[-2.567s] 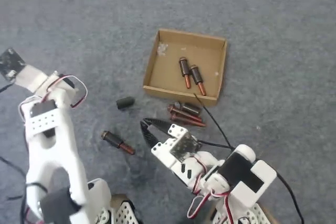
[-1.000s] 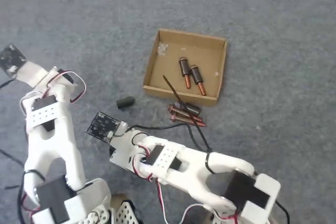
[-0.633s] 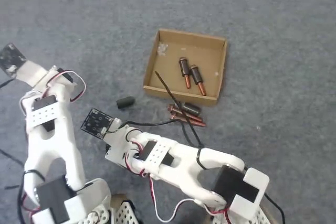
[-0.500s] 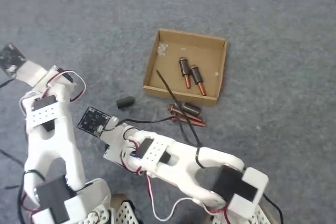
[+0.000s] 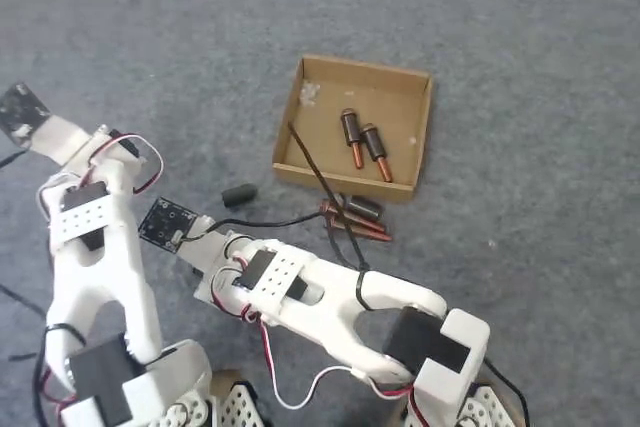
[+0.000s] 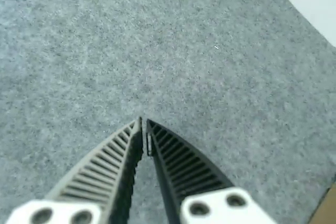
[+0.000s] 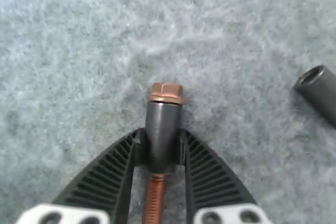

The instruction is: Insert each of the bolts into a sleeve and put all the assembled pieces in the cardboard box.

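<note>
In the right wrist view my right gripper (image 7: 160, 135) is shut on an assembled piece (image 7: 160, 116): a dark sleeve with a copper bolt through it, its hex head pointing away from the wrist. It lies low over the grey carpet. A loose dark sleeve (image 7: 317, 90) lies close by, also seen in the high view as the loose sleeve (image 5: 238, 195). The right arm (image 5: 280, 282) stretches left across the front of the table. The cardboard box (image 5: 365, 65) holds two assembled pieces (image 5: 362, 144). My left gripper (image 6: 143, 125) is shut and empty over bare carpet.
Two copper bolts (image 5: 357, 225) and another dark sleeve (image 5: 364, 207) lie against the box's front wall. A black cable (image 5: 318, 179) runs from the right arm across the box's front corner. The left arm (image 5: 95, 247) stands at the left edge.
The right arm swung left from the front centre over the assembled piece that lay at front left, and its gripper, empty before, is now shut on that piece. The left arm shifted slightly.
</note>
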You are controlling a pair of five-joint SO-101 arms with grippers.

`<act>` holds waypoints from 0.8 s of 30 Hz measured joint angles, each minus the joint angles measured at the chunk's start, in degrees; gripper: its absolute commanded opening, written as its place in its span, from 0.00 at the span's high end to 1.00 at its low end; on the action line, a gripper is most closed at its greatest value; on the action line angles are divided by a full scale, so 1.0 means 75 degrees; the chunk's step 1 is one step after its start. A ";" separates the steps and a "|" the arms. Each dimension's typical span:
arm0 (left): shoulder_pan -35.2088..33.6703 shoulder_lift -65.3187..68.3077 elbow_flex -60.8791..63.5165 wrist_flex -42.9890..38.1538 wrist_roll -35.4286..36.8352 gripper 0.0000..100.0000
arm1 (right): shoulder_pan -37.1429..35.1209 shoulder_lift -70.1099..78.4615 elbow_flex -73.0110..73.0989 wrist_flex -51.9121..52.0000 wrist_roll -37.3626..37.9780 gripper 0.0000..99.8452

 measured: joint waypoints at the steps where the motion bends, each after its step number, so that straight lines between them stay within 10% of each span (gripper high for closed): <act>1: 0.0000 0.0000 0.0000 0.0000 0.0000 0.99 | 0.0000 0.0000 0.0000 0.0035 0.0000 0.99; 24: 0.0000 0.0000 0.0000 0.0000 0.0000 0.99 | 0.3774 -0.1852 0.0000 0.1711 -0.0023 0.99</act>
